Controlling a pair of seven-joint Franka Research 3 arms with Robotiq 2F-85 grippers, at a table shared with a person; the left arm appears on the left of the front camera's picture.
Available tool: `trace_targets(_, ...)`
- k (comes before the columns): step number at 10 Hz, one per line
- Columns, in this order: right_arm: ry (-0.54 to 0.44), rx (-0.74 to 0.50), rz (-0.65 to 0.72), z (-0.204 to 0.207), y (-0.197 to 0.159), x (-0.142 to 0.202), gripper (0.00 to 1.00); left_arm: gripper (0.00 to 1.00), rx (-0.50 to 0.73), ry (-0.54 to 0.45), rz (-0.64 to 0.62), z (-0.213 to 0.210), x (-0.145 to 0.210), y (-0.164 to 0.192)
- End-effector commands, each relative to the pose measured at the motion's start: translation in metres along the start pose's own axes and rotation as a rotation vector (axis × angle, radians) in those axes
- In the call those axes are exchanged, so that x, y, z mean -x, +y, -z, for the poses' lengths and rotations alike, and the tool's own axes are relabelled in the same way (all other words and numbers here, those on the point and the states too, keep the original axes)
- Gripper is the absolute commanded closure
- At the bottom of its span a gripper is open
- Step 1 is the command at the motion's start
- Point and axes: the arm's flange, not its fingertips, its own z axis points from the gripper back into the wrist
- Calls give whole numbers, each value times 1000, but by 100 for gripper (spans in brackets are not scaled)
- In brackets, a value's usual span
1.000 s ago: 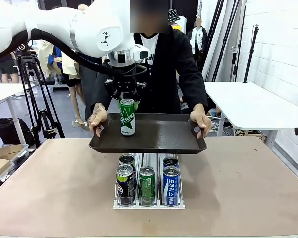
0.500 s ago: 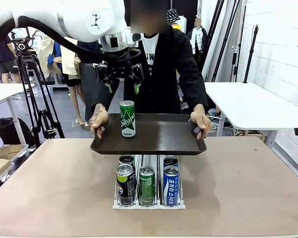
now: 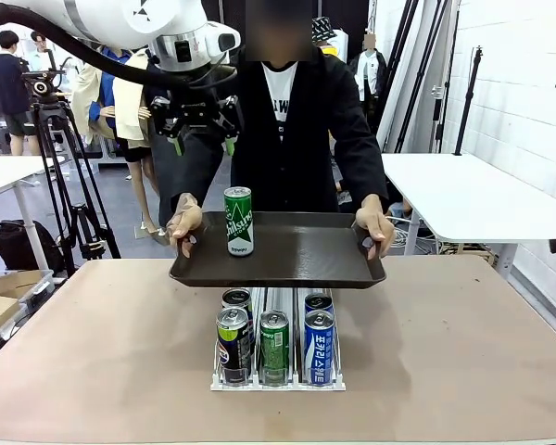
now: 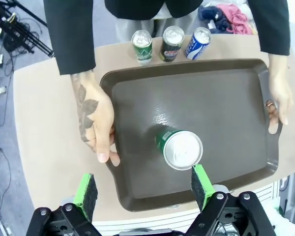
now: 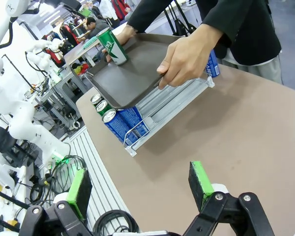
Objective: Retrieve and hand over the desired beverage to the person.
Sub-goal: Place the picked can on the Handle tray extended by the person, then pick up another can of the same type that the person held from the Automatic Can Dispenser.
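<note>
A green can [image 3: 238,221] stands upright on the dark brown tray [image 3: 296,264] that the person [image 3: 287,111] in a black jacket holds with both hands over the table. From above, the can [image 4: 179,146] shows its silver top on the tray [image 4: 226,108]. My left gripper [image 3: 202,141] hangs open well above and left of the can, nothing between its green pads [image 4: 85,191]. My right gripper [image 5: 140,184] is open well above the table, apart from the tray [image 5: 132,64] and the can [image 5: 112,45].
A white rack [image 3: 278,371] near the table's middle holds several cans in three lanes, green, dark and blue [image 3: 319,345]. The tray hovers above the rack's back. A tripod [image 3: 60,185] stands at the left, a white table [image 3: 463,195] at the right.
My left gripper let go of the green can on the tray, opened, and rose up and to the left. The can stays standing on the tray.
</note>
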Motion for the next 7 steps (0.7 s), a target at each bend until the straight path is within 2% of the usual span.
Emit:
trace_targets(1, -15, -7, -2, 1, 0, -1, 0, 0, 14, -22, 2, -4, -1, -3)
trace_targets(7, -15, -7, -2, 1, 0, -1, 0, 0, 14, -22, 2, -4, -1, -3)
